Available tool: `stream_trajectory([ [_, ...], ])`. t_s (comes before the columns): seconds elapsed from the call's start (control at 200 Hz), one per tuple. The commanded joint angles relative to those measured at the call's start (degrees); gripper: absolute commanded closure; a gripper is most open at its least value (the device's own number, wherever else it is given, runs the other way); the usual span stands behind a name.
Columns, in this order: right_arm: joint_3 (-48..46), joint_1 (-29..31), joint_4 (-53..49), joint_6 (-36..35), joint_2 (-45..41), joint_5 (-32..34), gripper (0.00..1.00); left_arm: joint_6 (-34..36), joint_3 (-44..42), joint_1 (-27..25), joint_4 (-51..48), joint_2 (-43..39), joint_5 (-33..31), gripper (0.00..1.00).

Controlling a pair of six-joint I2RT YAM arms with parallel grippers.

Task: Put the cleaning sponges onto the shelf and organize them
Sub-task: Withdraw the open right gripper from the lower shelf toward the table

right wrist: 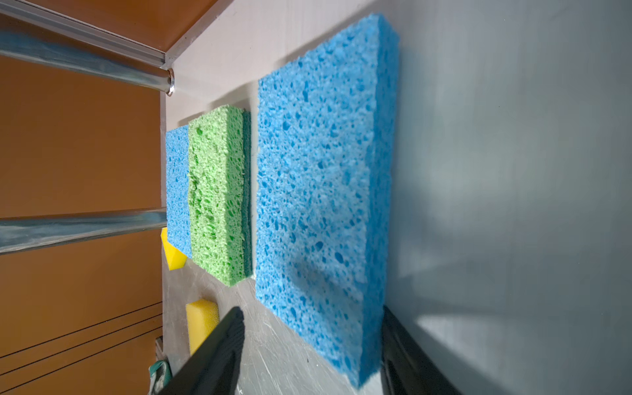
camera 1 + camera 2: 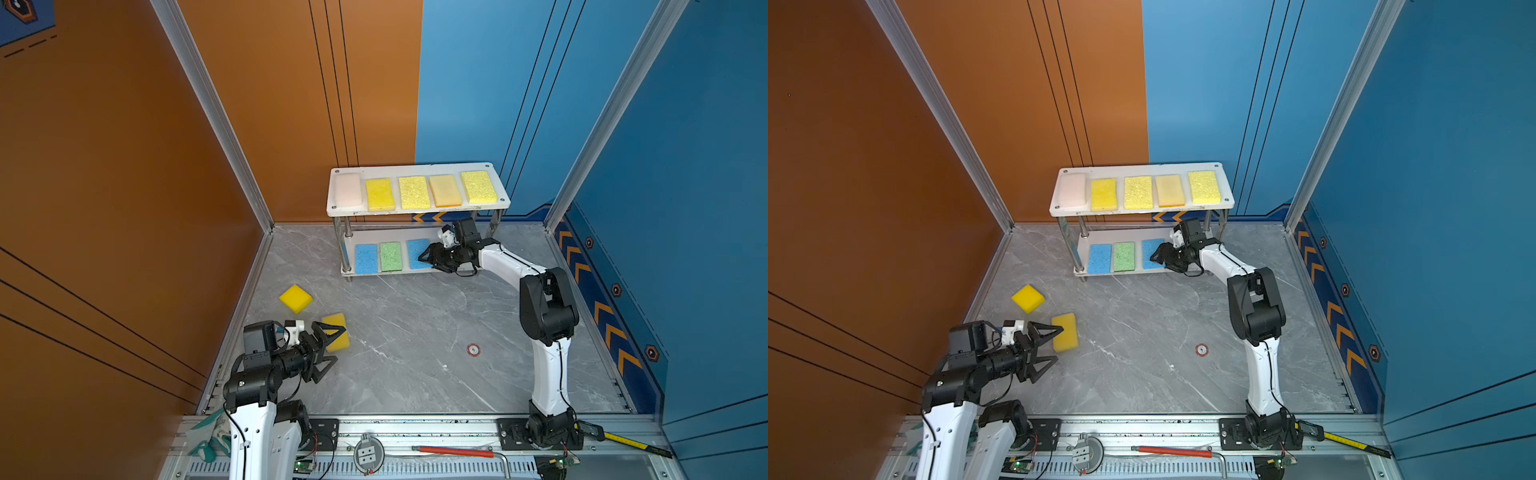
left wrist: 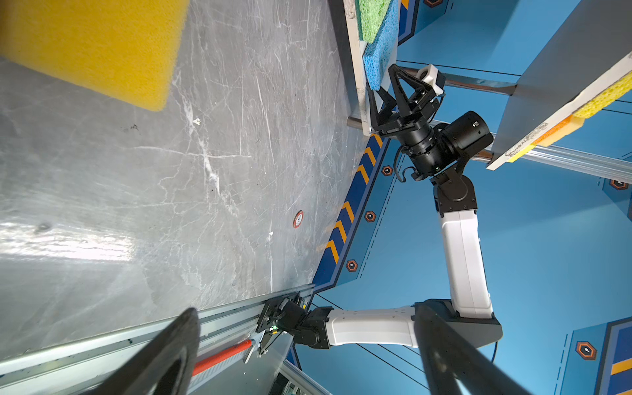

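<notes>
The worktop (image 2: 415, 353) is open through its middle and along the right edge. Near the left edge, a far yellow sponge (image 2: 295, 298) and a near yellow sponge (image 2: 336, 328) lie in the way, with the left end effector (image 2: 338, 345) spread wide over the nearer one. On the shelf (image 2: 417, 211), the upper board (image 2: 415, 171) is full (five sponges). The lower board (image 2: 404, 257) is bare only towards its right end, where the right end effector (image 2: 428, 257) stands.

Both top views look down from high up front, shelf (image 2: 415, 210) around 12 o'clock. Left wrist cam looks along the tabletop (image 3: 136, 205) toward it; right wrist cam's super close on a blue sponge (image 1: 325, 188) every view shares.
</notes>
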Motion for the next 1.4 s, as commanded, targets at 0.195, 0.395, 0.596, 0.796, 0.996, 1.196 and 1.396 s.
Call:
stream_trajectory([
  [0.195,4.71,3.28,-15.58,-10.01,1.54,11.76,0.36,1.84,2.02,0.32,-0.71,1.07,-0.28,0.02],
  [0.395,5.02,3.89,-16.4,-11.6,0.35,15.17,0.31,1.99,2.19,0.45,-0.75,1.34,-0.54,0.02],
  [0.596,5.29,6.87,-16.23,-16.7,-5.83,18.68,0.3,2.47,2.59,0.44,-0.72,1.42,-1.15,0.02],
  [0.796,-0.36,10.1,-14.82,-17.08,-14.48,22.74,0.3,2.93,3.49,0.42,-0.71,0.83,-2.33,0.02],
  [0.996,-12.46,13.78,-11.58,-11.69,-24.26,20.83,0.3,3.4,3.76,0.49,-0.72,-0.1,-2.48,0.02],
  [1.196,-19.92,22.33,-11.13,-3.8,-27.94,12.31,0.26,4.26,4.44,0.5,-1.84,-2.47,-3.64,0.02],
  [1.396,-18.29,33.82,-7.97,2.9,-23.21,8.55,0.22,9.64,9.25,0.5,-8.71,-4.2,-8.36,0.02],
])
